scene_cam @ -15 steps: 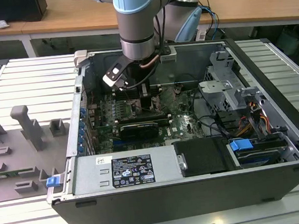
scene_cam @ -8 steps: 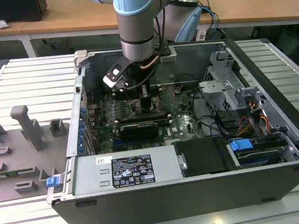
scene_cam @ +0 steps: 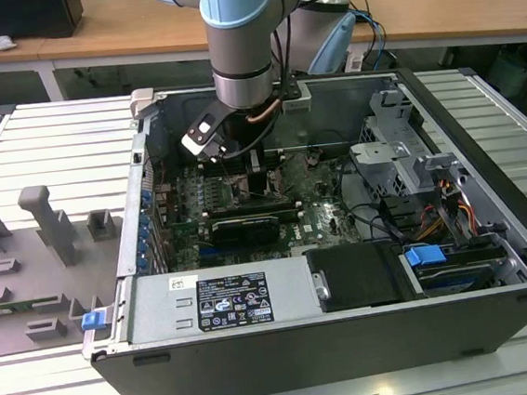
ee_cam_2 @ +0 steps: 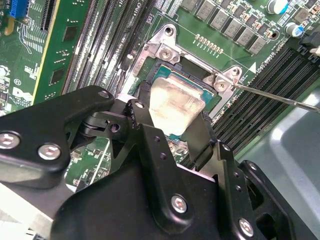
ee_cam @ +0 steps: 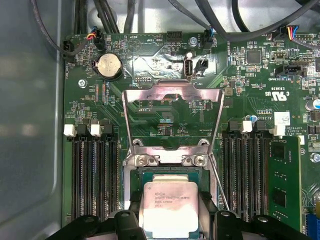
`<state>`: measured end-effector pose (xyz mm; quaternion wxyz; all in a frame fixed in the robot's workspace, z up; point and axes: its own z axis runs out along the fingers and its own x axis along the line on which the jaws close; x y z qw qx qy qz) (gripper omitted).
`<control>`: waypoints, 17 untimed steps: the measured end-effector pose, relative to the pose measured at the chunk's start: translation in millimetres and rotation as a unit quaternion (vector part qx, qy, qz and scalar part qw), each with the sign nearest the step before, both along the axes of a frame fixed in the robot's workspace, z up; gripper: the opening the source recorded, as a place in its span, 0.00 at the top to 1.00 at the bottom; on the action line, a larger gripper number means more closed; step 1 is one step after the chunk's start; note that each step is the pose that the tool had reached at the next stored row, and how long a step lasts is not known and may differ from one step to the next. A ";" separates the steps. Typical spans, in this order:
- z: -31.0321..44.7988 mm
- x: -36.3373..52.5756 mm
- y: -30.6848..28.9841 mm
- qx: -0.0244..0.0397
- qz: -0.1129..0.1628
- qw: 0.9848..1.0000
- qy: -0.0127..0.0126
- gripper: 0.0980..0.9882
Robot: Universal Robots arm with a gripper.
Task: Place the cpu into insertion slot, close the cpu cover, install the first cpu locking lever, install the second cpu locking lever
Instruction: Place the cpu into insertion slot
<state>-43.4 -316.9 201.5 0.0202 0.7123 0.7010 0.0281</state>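
Gripper (ee_cam_2: 174, 112) housing, black and bolted, is sitting closest to the lens in the second wrist view. Its two fingers (ee_cam_2: 202, 132) are reaching down to the cpu (ee_cam_2: 172, 97). The jaws are standing narrow, one finger pressing against each of two opposite edges of the chip, so the gripper is holding the cpu.

In the first wrist view the cpu (ee_cam: 170, 202) is lying silver top up inside the slot (ee_cam: 135, 175), with its green edge showing within the rim. I cannot tell whether it is fully seated. The gripper (ee_cam: 170, 212) is straddling it there as well.

Beyond the slot, the cover (ee_cam: 200, 92) is standing open, swung back on its hinge edge, and bare board (ee_cam: 170, 117) is showing through its window. A thin wire lever (ee_cam_2: 275, 95) is angling away from one corner of the slot, lying free. Memory slots (ee_cam: 92, 175) are running along both sides.

From the exterior view, the arm (scene_cam: 244, 41) is reaching straight down into the open case (scene_cam: 353, 348), over the middle of the board.
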 end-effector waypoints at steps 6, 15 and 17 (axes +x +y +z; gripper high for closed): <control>-0.1 0.0 0.0 0.000 0.000 1.000 0.000 0.37; 5.6 0.0 0.0 0.000 -0.002 1.000 0.000 0.37; 7.6 0.0 0.0 0.000 -0.002 1.000 0.000 0.37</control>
